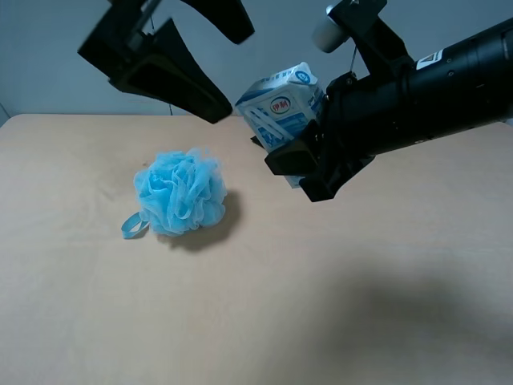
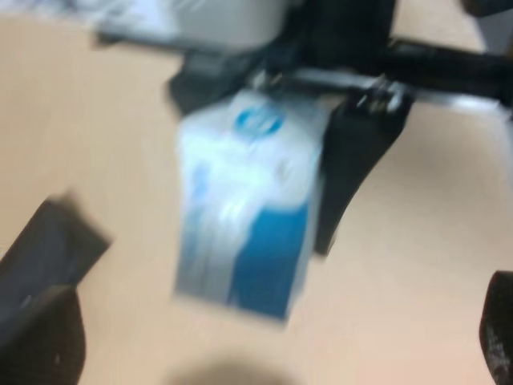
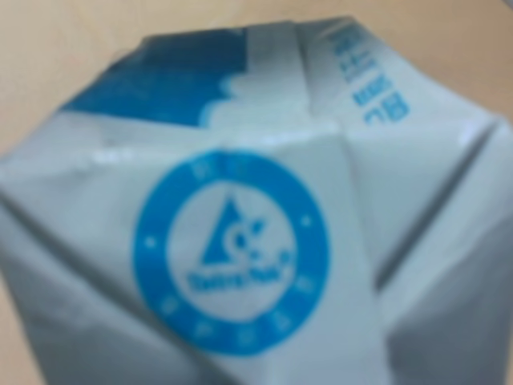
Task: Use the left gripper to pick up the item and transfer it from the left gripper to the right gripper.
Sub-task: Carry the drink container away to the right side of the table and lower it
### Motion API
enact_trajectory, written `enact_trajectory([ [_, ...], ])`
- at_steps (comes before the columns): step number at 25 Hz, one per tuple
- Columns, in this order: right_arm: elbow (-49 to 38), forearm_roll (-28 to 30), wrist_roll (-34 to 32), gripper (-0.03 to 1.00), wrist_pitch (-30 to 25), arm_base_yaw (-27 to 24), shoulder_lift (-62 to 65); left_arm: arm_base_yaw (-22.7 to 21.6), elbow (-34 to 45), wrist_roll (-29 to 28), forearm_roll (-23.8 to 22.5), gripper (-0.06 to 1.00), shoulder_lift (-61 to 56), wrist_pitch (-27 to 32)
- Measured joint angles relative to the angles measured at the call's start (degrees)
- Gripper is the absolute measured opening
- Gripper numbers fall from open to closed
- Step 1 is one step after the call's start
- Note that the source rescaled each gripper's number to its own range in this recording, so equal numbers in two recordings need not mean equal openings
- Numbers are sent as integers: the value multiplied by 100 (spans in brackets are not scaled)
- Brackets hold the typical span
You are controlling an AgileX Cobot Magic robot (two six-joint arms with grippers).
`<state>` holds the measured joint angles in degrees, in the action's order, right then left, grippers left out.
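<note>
The item, a white-and-blue drink carton, hangs in the air above the table, held by my right gripper, which is shut on its lower part. My left gripper is open just left of the carton, its fingers spread wide and apart from it. In the blurred left wrist view the carton sits between my open left fingers, with a right gripper finger against its side. In the right wrist view the carton's gabled top fills the frame and hides the right fingers.
A fluffy blue bath puff with a loop lies on the beige table, left of centre and below the left gripper. A grey wall runs along the table's far edge.
</note>
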<state>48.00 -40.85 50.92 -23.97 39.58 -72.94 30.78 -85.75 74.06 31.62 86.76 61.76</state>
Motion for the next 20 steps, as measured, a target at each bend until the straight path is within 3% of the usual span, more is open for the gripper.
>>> enact_trajectory([
  [6, 0, 30, 0, 1, 0, 0, 0, -368, 0, -1156, -628, 98, -752, 86],
  [12, 0, 112, 0, 1, -13, 0, 0, -424, -4, -2859, -1511, 98, -1509, 558],
  [16, 0, 118, -2, 1, -53, 0, 0, -424, 79, -3948, -1820, 97, -1989, 558],
  [20, 0, 124, -2, 1, -165, 0, 0, -424, 651, -4709, -1970, 97, -2659, 558],
])
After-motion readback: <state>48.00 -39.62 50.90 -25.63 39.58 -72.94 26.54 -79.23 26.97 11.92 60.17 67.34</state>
